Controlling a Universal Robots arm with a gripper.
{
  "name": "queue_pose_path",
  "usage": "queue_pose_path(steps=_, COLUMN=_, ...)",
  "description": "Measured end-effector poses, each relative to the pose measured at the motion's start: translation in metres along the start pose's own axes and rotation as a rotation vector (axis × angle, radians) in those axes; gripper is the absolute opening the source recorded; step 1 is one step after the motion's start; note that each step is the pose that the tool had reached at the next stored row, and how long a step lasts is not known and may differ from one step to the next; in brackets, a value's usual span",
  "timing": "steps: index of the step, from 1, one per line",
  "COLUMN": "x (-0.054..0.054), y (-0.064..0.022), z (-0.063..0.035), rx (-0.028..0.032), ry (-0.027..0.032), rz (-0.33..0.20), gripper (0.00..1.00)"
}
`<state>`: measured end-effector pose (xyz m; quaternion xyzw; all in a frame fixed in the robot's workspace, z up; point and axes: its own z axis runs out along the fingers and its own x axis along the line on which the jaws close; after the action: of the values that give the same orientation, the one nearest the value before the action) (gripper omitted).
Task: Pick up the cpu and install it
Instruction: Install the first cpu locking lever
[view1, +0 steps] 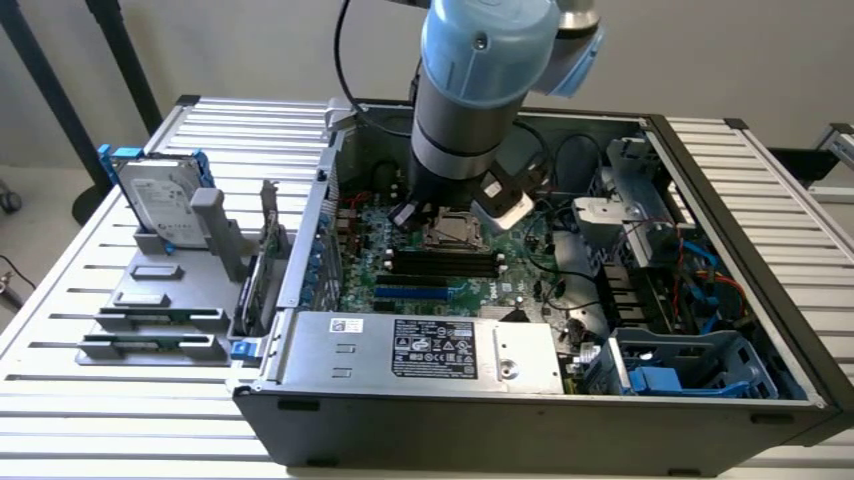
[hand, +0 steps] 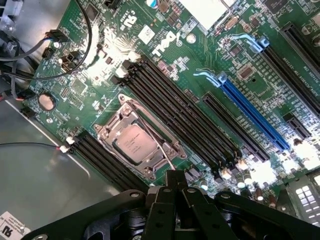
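Observation:
The cpu (hand: 134, 143), a small square chip with a dull silver top, lies flat in the metal-framed socket (hand: 141, 145) on the green motherboard (hand: 85, 87). My gripper (hand: 175, 184) hovers just above the board beside the socket, its black fingers shut together with nothing between them. In the exterior view the arm reaches down into the open computer case, with the gripper (view1: 431, 221) right over the socket (view1: 455, 234) near the middle of the board.
Black memory slots (hand: 175, 107) and a blue expansion slot (hand: 252, 112) run beside the socket. Case walls (view1: 534, 425), a power supply (view1: 427, 350), cables and a blue drive cage (view1: 681, 372) surround the board. A hard drive (view1: 160, 200) and memory sticks (view1: 154, 320) sit outside the case on a grey stand.

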<state>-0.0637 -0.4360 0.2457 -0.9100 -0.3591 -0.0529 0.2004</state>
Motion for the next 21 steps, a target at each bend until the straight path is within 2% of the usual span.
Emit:
queue_pose_path(steps=15, x=-0.003, y=0.0041, z=0.0122, rx=0.0034, ry=-0.0048, rz=-0.013, gripper=0.11)
queue_pose_path(steps=21, x=-0.004, y=0.0019, z=0.0184, rx=0.0039, ry=-0.0059, rz=-0.016, gripper=0.11)
